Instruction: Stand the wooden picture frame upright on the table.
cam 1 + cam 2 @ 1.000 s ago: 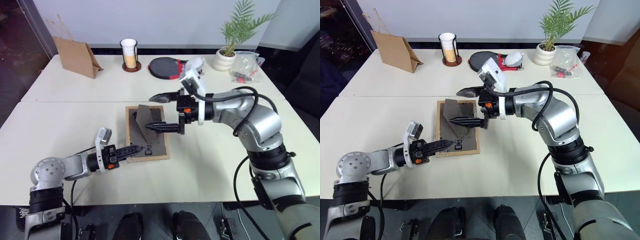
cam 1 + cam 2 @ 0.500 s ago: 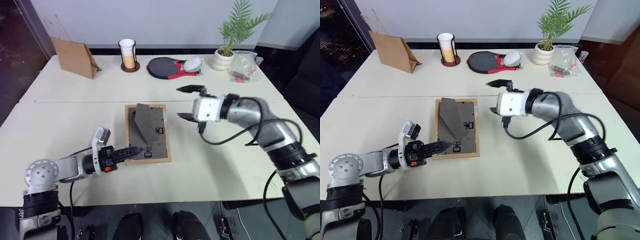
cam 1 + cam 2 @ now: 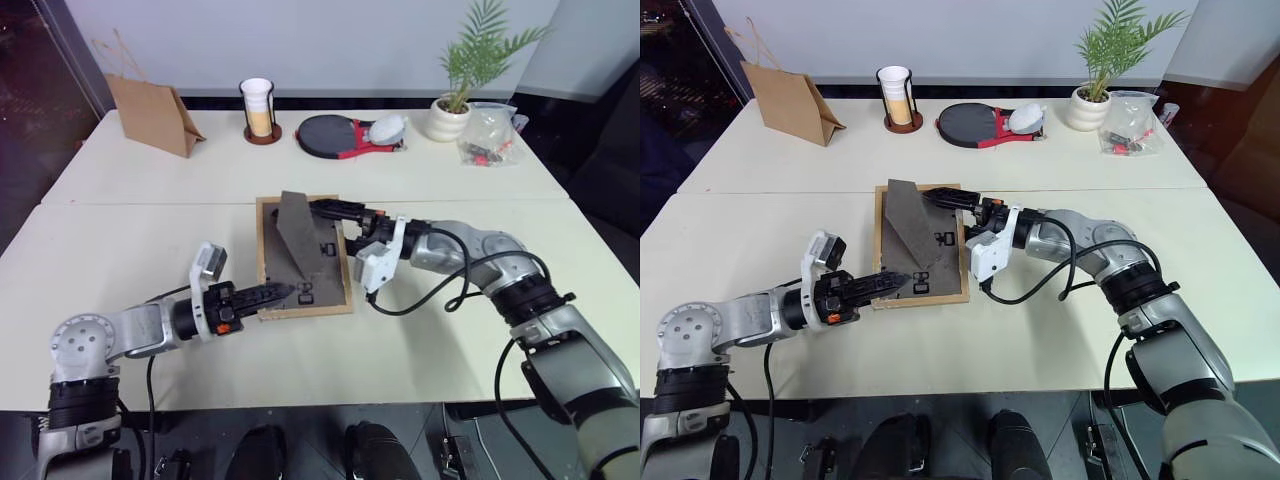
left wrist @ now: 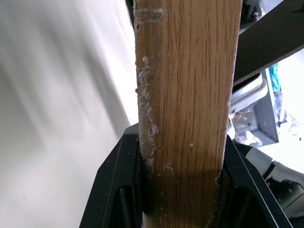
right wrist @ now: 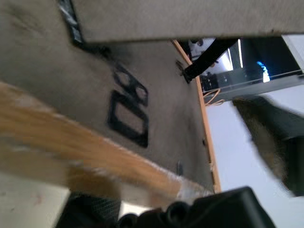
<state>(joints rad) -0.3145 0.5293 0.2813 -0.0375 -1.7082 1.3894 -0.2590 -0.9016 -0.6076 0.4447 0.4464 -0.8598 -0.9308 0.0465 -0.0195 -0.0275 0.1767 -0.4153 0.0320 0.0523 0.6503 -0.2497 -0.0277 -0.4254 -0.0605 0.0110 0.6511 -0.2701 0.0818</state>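
Frame [image 3: 303, 256] was a small light-wood rectangle, dark grey back facing up, its triangular stand [image 3: 296, 234] folded out and pointing up, with black hanger clips on the backing. It sat near the middle of the table [image 3: 130, 230], just on the near side of the seam, between the two grippers. Its near edge looked lifted a little off the tabletop; how far could not be told.

Left gripper [image 3: 281, 292] pointed toward the right arm and was clamped on the near left corner of the frame. In the left wrist view the wood rail [image 4: 185, 95] ran straight up between the two black fingers [image 4: 116, 183], both pressed against it, jaws only partly apart.

Right gripper [image 3: 945, 199] reached in from the opposite side at the far right corner. One dark finger [image 3: 335, 207] lay along the far edge, just past the stand; the other was not clear. It was still parted, not yet gripping. The right wrist view had the grey back and wood rail [image 5: 95, 152] close in front of it.
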